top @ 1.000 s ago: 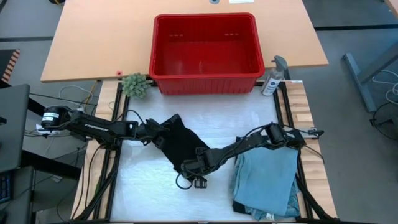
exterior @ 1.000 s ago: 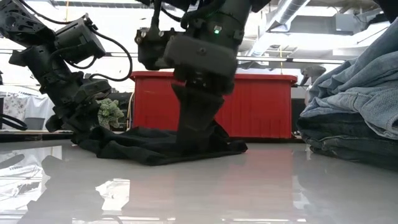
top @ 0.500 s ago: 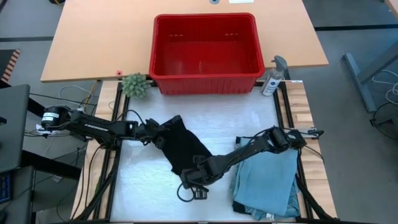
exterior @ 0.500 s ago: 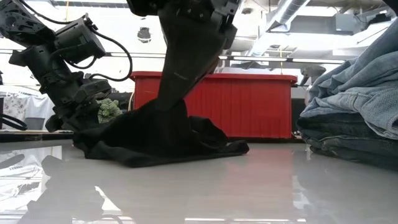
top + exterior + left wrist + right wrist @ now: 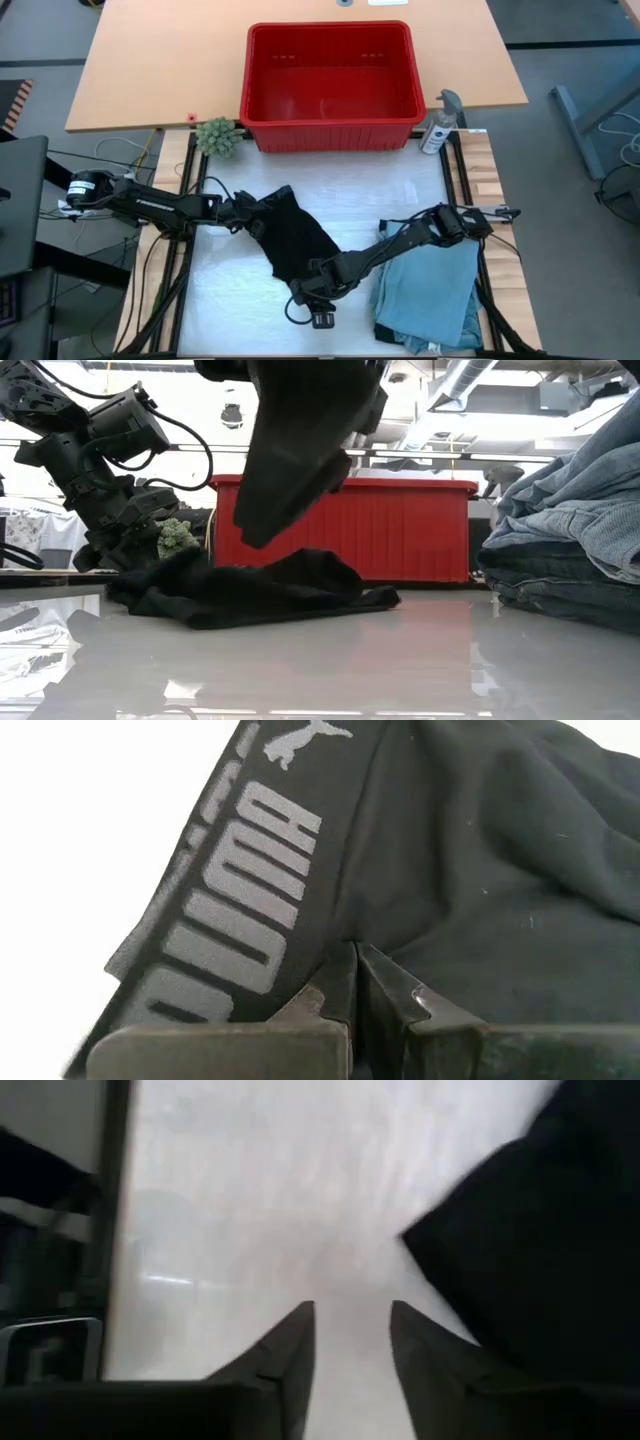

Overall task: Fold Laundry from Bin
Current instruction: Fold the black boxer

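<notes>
While the black garment (image 5: 293,238) is pinched in the closed left gripper (image 5: 243,213), its free end is seen just beside the parted, empty right gripper (image 5: 318,290)

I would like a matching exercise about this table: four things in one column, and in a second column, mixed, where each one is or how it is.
Things:
1. bright red plastic bin
2. small black garment
3. pile of light blue denim-like pieces
4. left gripper

Places or states:
A. stacked at the table's right side, under the right arm
B. shut on the black cloth
C. empty, at the table's far edge
D. crumpled on the white mat between the two arms

Pairs: 1-C, 2-D, 3-A, 4-B
</notes>
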